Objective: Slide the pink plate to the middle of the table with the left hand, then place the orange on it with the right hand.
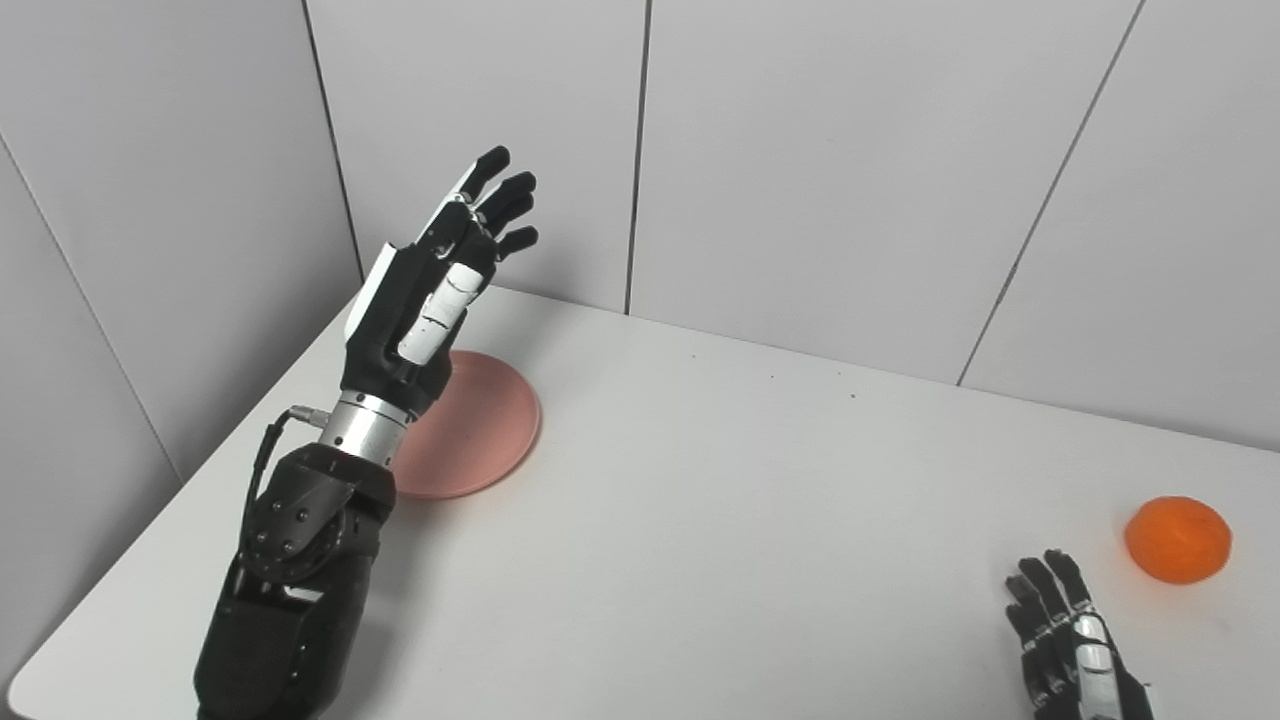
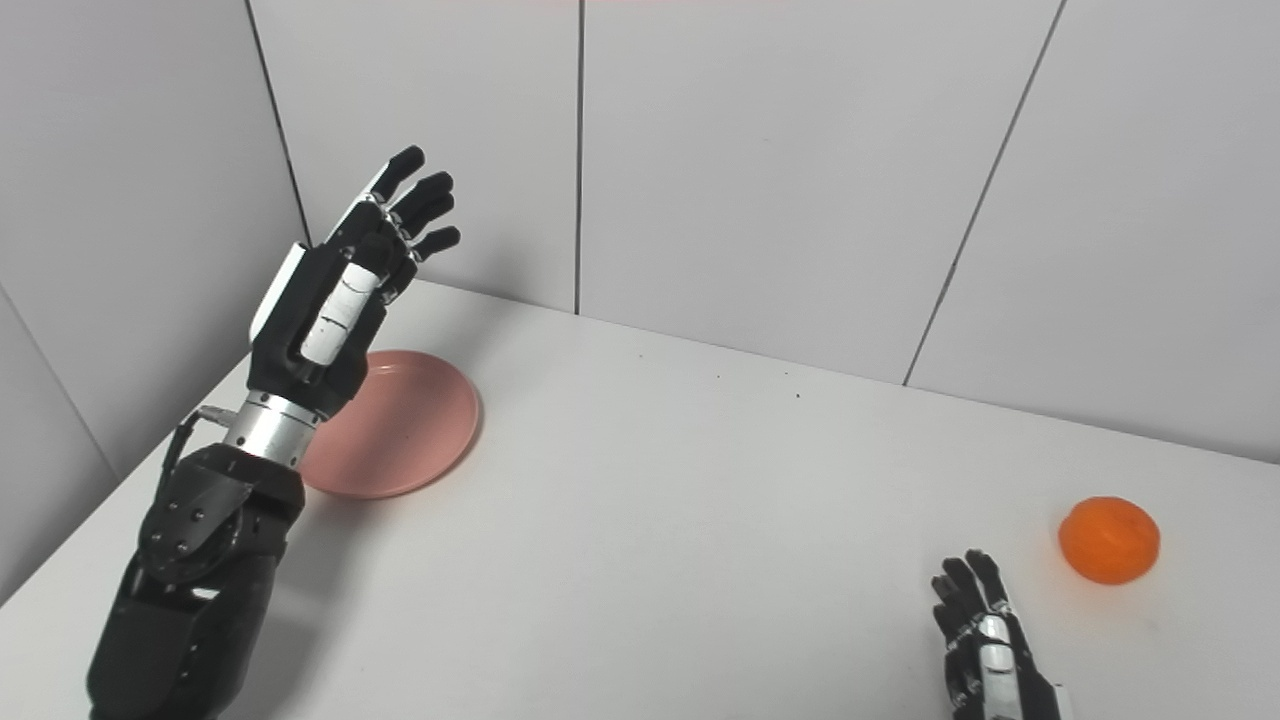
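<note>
The pink plate (image 1: 478,428) lies flat near the table's far left corner. My left hand (image 1: 440,280) is raised above its left part, open, fingers stretched upward, holding nothing; its wrist hides part of the plate. The orange (image 1: 1177,539) sits on the table at the right. My right hand (image 1: 1070,640) rests low at the bottom right, a little left of and nearer than the orange, apart from it, fingers spread and empty.
The white table (image 1: 720,520) runs from the left edge to the right, with grey wall panels (image 1: 820,170) close behind it and along the left side. Bare tabletop lies between the plate and the orange.
</note>
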Robot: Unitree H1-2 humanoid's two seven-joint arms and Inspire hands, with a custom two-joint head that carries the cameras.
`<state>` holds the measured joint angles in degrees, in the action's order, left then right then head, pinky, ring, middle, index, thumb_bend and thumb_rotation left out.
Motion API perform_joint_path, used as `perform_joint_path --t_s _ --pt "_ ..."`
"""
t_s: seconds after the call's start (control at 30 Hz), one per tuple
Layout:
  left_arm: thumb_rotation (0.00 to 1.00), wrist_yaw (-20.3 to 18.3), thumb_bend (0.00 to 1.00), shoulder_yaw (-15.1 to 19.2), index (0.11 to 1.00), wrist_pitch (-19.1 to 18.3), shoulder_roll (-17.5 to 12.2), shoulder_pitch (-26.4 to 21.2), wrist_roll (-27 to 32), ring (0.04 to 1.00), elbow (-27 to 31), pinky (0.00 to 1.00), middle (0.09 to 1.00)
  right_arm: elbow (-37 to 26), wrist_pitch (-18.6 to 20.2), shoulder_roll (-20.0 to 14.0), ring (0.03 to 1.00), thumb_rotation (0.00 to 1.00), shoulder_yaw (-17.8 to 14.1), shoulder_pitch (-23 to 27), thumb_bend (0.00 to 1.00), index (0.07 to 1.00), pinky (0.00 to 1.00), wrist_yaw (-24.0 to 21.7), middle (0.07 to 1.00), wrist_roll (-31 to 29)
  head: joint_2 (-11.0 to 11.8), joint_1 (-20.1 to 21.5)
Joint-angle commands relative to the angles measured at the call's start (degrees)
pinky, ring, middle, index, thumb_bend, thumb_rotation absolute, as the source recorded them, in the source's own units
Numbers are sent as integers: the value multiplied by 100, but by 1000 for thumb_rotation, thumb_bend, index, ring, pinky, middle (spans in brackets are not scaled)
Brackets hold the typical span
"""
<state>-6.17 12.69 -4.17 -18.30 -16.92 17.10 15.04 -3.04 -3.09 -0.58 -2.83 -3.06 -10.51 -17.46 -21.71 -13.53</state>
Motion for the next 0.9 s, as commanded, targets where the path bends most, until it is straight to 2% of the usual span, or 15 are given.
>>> perform_joint_path --t_s 0.0,0.07,0.27,0.37,0.5,0.6,0.67,0.87 --pt "744 54 896 170 909 145 -277 -318 -128 915 -142 837 902 802 -168 153 925 768 59 -361 660 917 976 -95 903 -51 -5 -6" --pt "740 57 917 270 911 223 -426 -418 -217 913 -417 797 889 836 -190 140 930 765 65 -356 648 921 987 -132 905 -62 -9 -19" --pt "717 -66 926 461 930 431 -755 -603 -216 887 -1124 761 867 830 -205 123 931 764 94 -365 637 927 988 -160 907 -30 -14 -7" --pt "654 -169 855 578 931 648 -891 -688 -165 899 -1615 755 891 836 -211 107 935 760 101 -369 637 927 989 -179 910 -22 -18 -3" --pt "641 -247 838 675 921 930 -1008 -794 -185 891 -2178 748 894 804 -168 106 939 760 107 -374 639 926 993 -178 912 -34 -21 4" --pt "628 -267 865 767 912 1108 -1050 -877 -140 879 -2654 741 885 800 -175 96 939 765 111 -377 634 931 997 -200 911 -45 -19 5" --pt "638 -289 848 798 910 1329 -1101 -902 -198 872 -2992 708 878 802 -166 85 939 769 113 -379 642 934 1000 -217 908 -56 -22 6" --pt "665 -325 863 785 933 1812 -1221 -922 -292 873 -3741 704 882 766 -119 81 924 772 108 -392 648 928 983 -171 888 -27 -39 8"
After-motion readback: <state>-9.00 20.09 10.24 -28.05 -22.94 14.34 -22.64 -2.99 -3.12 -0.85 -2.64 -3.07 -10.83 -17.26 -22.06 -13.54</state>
